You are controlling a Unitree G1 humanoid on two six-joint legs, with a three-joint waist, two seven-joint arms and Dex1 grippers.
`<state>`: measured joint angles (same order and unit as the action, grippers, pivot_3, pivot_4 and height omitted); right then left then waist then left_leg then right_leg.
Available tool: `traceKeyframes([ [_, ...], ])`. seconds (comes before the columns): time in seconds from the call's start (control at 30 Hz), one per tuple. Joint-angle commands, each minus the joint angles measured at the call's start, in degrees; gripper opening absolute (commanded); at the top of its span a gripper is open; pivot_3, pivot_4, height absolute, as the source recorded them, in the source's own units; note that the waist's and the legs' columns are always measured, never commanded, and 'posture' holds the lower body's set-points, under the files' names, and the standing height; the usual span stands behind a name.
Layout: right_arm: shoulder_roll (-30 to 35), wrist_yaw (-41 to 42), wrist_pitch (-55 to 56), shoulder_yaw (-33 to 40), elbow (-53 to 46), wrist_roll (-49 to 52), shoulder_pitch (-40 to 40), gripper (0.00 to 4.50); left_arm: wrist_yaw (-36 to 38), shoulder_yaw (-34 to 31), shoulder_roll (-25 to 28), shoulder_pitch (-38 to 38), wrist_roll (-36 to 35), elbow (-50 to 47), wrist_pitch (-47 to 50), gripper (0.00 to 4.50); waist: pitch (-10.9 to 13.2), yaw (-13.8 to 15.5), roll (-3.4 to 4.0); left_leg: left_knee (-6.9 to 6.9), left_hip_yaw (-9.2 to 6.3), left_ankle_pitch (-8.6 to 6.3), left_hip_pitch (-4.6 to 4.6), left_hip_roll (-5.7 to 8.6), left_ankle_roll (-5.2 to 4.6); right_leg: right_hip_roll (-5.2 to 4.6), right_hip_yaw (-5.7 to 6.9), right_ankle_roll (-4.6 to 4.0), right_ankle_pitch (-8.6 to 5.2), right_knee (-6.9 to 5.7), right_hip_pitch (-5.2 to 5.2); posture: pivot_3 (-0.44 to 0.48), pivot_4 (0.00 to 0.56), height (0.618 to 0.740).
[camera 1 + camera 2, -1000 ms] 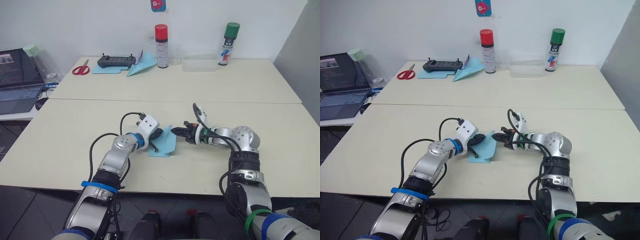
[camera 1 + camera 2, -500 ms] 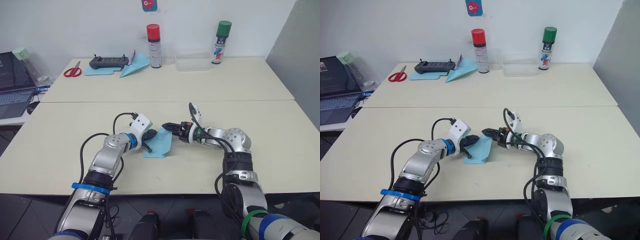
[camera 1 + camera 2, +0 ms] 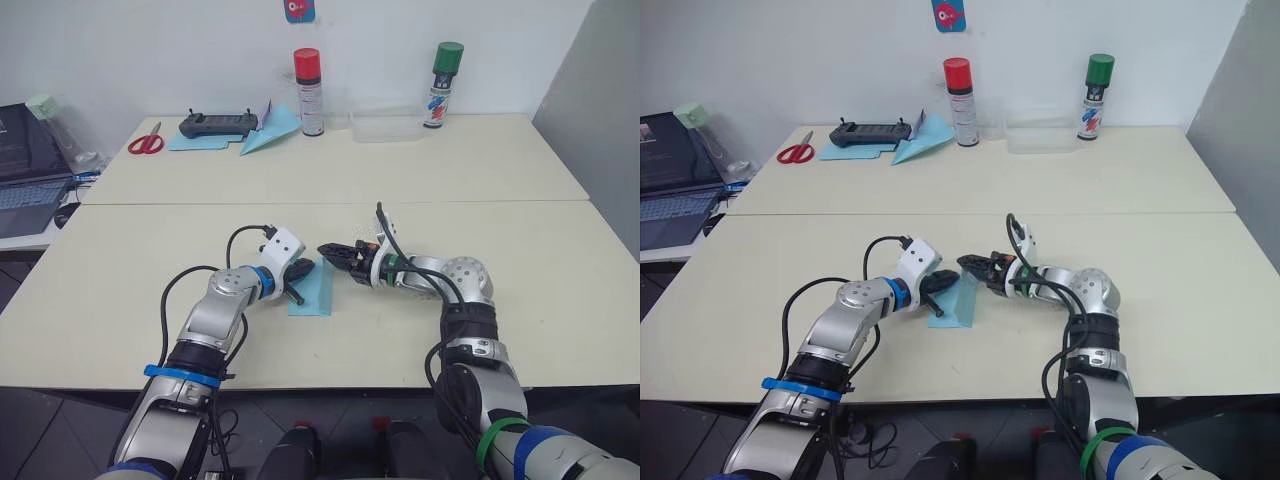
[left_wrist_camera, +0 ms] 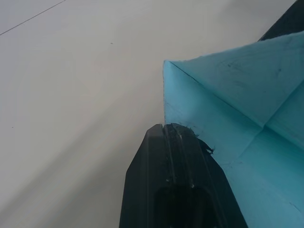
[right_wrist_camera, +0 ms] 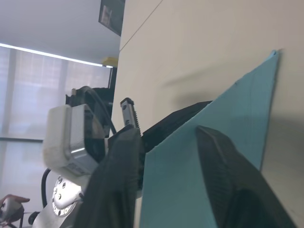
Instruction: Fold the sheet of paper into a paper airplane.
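sheet of paper [image 3: 314,287]: left edge hidden under left gripper [image 3: 296,283]; near part cut off in left wrist view
left gripper: fingertips overlap the paper, gap between them can't be read
laptop [image 3: 22,160]: cut by left edge, screen unreadable
wall sticker [image 3: 297,9]: top cut off
spray can labels [image 3: 310,100]: text too small
remote controller [image 3: 218,124]: buttons too small to tell

The right gripper [image 3: 326,251] moved leftward over the near desk, pushing the sheet of paper [image 3: 314,288]'s right side up and over, so the sheet narrowed against the left gripper [image 3: 297,282], which stayed pinched on its left edge.
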<state>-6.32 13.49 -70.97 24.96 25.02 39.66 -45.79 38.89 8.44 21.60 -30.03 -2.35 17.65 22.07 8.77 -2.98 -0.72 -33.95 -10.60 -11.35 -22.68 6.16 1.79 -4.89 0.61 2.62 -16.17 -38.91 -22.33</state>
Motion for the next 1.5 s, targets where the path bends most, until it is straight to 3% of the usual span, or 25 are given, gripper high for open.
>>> traceKeyframes([
  [0.03, -1.1, -0.5, 2.0, 0.9, 0.5, 1.6, -0.2, 0.72, -0.2, 1.2, 0.4, 1.3, 1.3, 2.4, 1.4, 0.00, 0.0, 0.0, 0.00, 0.00, 0.00, 0.00, 0.00, 0.00, 0.00, 0.00, 0.00, 0.00, 0.00, 0.00, 0.00, 0.000, 0.150, 0.740],
  [0.1, -1.3, -0.4, 2.5, 0.8, 0.5, 1.9, -0.2, 0.02, -0.3, 1.2, 0.4, 1.3, 1.3, 2.3, 1.4, 0.00, 0.0, 0.0, 0.00, 0.00, 0.00, 0.00, 0.00, 0.00, 0.00, 0.00, 0.00, 0.00, 0.00, 0.00, 0.00, 0.000, 0.150, 0.740],
  [0.27, -1.3, -0.3, 2.8, 0.0, 0.6, 1.6, 0.2, 0.02, -0.5, 1.2, 0.3, 1.5, 1.3, 2.1, 1.4, 0.00, 0.0, 0.0, 0.00, 0.00, 0.00, 0.00, 0.00, 0.00, 0.00, 0.00, 0.00, 0.00, 0.00, 0.00, 0.00, 0.000, 0.150, 0.740],
  [0.47, 1.5, 6.0, 9.8, -15.0, -2.3, -6.6, 3.4, 0.02, -0.3, 1.2, 0.6, 1.5, 1.2, 2.0, 1.7, 0.00, 0.0, 0.0, 0.00, 0.00, 0.00, 0.00, 0.00, 0.01, 0.00, 0.00, 0.01, 0.24, -0.14, 0.00, 0.00, 0.000, 0.150, 0.740],
  [0.73, 2.5, 11.5, 20.8, -26.6, -0.5, -14.7, 4.9, 0.02, 0.1, 0.2, 1.7, 1.1, 0.8, 2.6, 2.7, 0.00, 0.0, -0.2, 0.00, 0.00, 0.01, 0.00, 0.11, -0.05, 0.00, 0.05, 0.01, 0.25, -0.15, 0.00, 0.04, 0.000, 0.150, 0.740],
  [0.93, 5.4, 13.5, 27.4, -35.2, 0.5, -22.8, 5.9, 0.02, 2.9, -1.4, 5.8, 0.8, -0.8, 0.2, 5.4, 0.00, 0.0, -0.5, -0.01, 0.02, 0.03, -0.02, 0.18, -0.12, 0.03, 0.15, -0.02, 0.25, -0.15, 0.00, 0.03, 0.000, 0.150, 0.740],
  [1.23, 7.0, 15.1, 31.1, -39.0, 1.4, -27.5, 6.2, 0.02, 7.7, -8.1, 11.4, -2.3, -7.8, -4.4, 8.2, 0.00, 0.0, -0.2, -0.01, 0.02, -0.10, -0.02, 0.12, -0.13, 0.04, 0.19, -0.02, 0.25, -0.15, 0.00, 0.00, 0.000, 0.150, 0.740],
  [1.5, 7.9, 15.8, 33.1, -38.6, 1.2, -28.8, 6.6, 0.02, 5.8, -4.3, 6.3, 0.7, -6.5, -7.9, 7.0, 0.00, 0.0, 0.7, -0.01, 0.01, -0.10, -0.02, 0.12, -0.11, 0.05, 0.13, -0.09, 0.24, -0.15, 0.02, 0.04, 0.000, 0.150, 0.740],
])
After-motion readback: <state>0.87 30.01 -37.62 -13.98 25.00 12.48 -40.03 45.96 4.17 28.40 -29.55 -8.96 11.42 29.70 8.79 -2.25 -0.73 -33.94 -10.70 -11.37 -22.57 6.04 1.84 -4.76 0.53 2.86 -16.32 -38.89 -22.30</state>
